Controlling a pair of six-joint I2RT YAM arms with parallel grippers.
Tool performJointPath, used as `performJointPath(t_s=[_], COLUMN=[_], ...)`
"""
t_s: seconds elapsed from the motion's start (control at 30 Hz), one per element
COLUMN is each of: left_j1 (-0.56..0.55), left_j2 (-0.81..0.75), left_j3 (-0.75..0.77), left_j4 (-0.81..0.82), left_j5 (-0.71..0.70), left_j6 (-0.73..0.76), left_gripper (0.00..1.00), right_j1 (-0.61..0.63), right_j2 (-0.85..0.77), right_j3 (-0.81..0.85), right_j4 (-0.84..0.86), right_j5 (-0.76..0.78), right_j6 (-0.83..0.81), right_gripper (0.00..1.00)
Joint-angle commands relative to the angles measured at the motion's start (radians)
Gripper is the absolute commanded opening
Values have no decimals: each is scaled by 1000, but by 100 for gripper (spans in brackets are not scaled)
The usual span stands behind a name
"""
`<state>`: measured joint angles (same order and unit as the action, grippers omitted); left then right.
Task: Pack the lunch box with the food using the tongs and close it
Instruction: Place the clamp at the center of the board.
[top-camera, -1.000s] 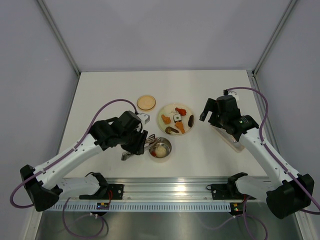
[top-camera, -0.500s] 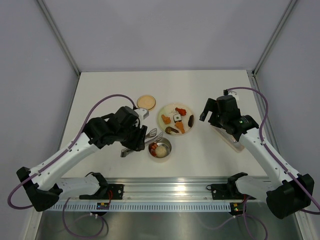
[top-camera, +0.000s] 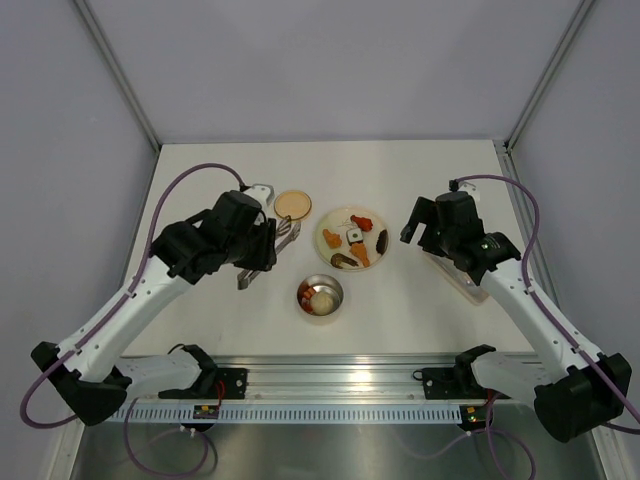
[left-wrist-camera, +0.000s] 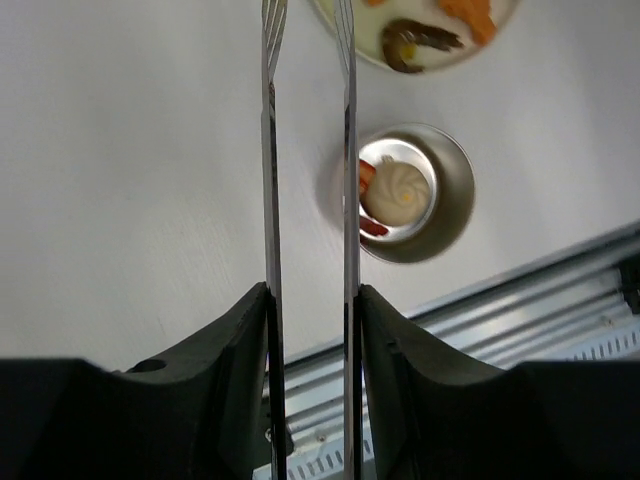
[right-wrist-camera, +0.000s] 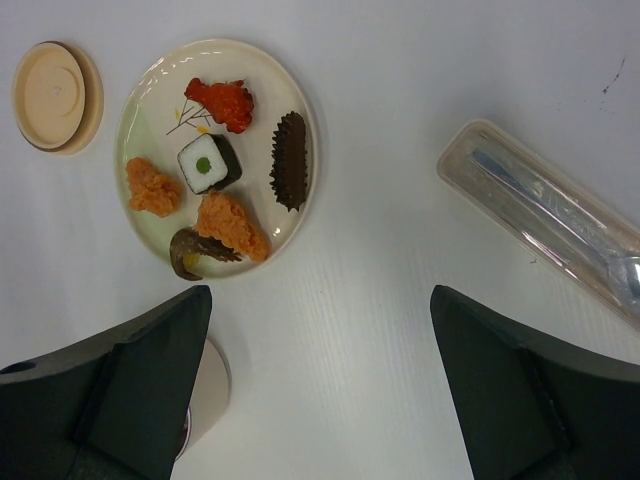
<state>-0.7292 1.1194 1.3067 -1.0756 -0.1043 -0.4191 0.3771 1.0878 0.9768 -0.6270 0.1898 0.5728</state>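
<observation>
Since a second ago, the left arm has swung up and away from the lunch box, taking the tongs with it. They now hang over the counter, just beside the tan wooden lid, with their tips toward the cream plate. The left tool is clenched on the tongs. Its fingers press the two slim arms from outside, and a gap remains between the arms. The lunch box stands uncovered near the counter's front edge and holds a pale bun and red pieces. More food lies on the plate: orange, red and dark bits, a shrimp and a sushi roll. The right tool hangs spread wide, gripping nothing, between the plate and a clear plastic case.
</observation>
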Motion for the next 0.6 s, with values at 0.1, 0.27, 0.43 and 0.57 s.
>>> performJointPath(t_s=[0.1, 0.27, 0.43, 0.57], left_j1=[161, 327, 509, 580], left_j2=[46, 147, 307, 426], left_j3=[-18, -18, -21, 5], left_j4=[193, 325, 451, 488], left_j5=[-208, -227, -114, -150], left_j6=[36, 6, -40, -56], left_gripper=[41, 40, 41, 43], right_j1=[2, 3, 3, 2], right_j2=[-29, -2, -20, -42], right_j3=[-18, 13, 16, -7], right_j4=[12, 30, 4, 0], right_j5=[5, -29, 3, 16], right_j6=[5, 12, -11, -7], right_gripper=[100, 99, 99, 99])
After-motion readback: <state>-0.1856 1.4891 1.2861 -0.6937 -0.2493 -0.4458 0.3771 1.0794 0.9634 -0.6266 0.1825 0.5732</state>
